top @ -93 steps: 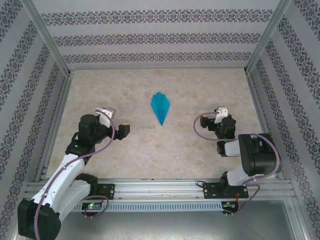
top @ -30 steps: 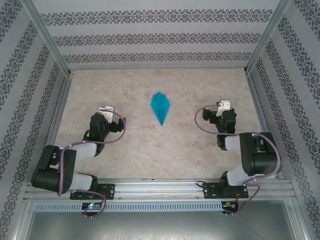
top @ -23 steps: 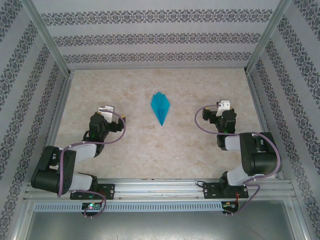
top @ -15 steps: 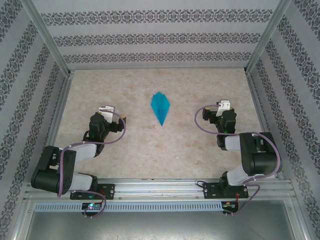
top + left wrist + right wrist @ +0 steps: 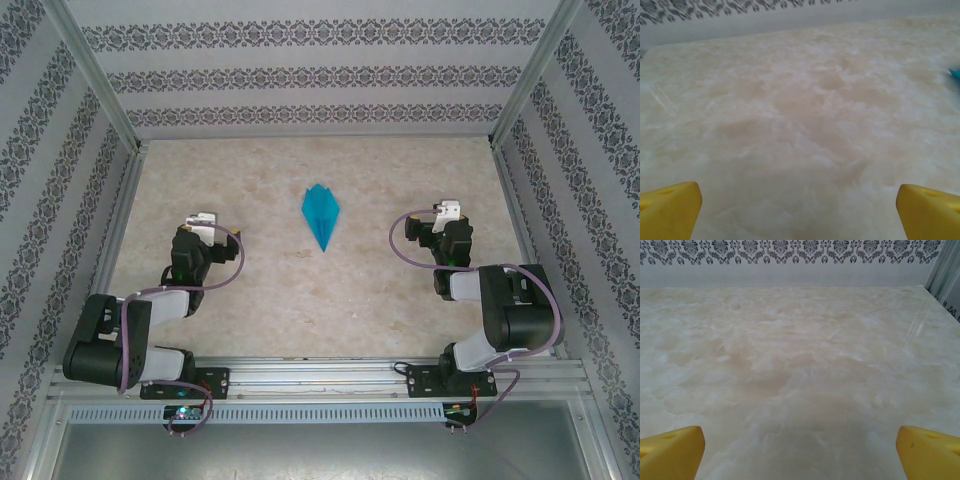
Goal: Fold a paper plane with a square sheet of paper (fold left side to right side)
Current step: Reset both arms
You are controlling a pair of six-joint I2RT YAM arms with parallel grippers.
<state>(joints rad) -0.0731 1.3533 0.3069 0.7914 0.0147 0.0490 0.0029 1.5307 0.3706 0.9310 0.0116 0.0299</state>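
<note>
The teal-blue paper lies folded as a narrow pointed dart, the paper plane (image 5: 321, 215), flat on the table's middle with its tip toward the near edge. A sliver of the plane (image 5: 955, 73) shows at the right edge of the left wrist view. My left gripper (image 5: 215, 229) sits folded back to the plane's left, well apart from it. In its wrist view the left gripper (image 5: 799, 215) is open over bare tabletop, yellow fingertips (image 5: 670, 207) wide apart. My right gripper (image 5: 437, 222) rests to the plane's right, also apart. The right gripper (image 5: 799, 452) is open, with nothing between its fingertips (image 5: 927, 450).
The marble-patterned table (image 5: 250, 300) is boxed in by patterned walls (image 5: 310, 75) at the back and both sides. An aluminium rail (image 5: 320, 375) carrying both arm bases runs along the near edge.
The left arm has folded back toward its base and, in the last half second, drawn slightly further left. The right arm and the paper plane have stayed put.
</note>
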